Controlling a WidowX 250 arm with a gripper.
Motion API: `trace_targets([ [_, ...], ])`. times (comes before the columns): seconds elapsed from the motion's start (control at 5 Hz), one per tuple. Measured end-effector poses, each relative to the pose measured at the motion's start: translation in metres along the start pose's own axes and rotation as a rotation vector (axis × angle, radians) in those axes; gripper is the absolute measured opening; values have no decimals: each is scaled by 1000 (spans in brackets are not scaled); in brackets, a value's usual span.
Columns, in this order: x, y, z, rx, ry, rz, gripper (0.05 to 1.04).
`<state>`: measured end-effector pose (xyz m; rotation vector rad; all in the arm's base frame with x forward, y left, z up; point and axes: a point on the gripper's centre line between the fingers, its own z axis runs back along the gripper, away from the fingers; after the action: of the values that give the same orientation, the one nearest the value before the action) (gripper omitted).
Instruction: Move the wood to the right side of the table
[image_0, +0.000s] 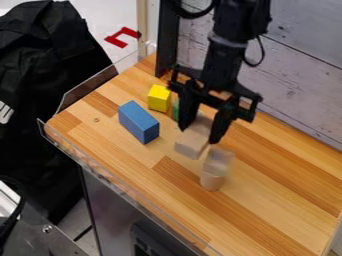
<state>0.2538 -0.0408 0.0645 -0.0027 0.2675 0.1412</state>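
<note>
Jaws of the black gripper (200, 135) are clamping a pale wood block (191, 144) between them, and its near end is pointing toward the viewer. Just beside them, on the picture's right, a blurred pale block (219, 159) is showing, and a pale cylinder (212, 181) is standing below it; I cannot tell whether these 2 are touching. Close by the jaws on the picture's left, a green block (175, 109) is partly hiding behind the gripper. Past it, a yellow block (159, 98) is sitting near, while a blue block (139, 122) is lying farther out on that side. All 6 pieces are showing over the striped wooden table (280, 185). Behind the jaws, a pale plank wall (300, 72) is rising; well apart, on the picture's left, black cloth (47, 65) is hanging beyond the table.
</note>
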Motion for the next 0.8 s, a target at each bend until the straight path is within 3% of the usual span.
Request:
trace_targets([
  [0.4, 10, -11, -8, -35, -14, -44, 540],
  [0.8, 33, -16, -17, -43, -57, -36, 540],
])
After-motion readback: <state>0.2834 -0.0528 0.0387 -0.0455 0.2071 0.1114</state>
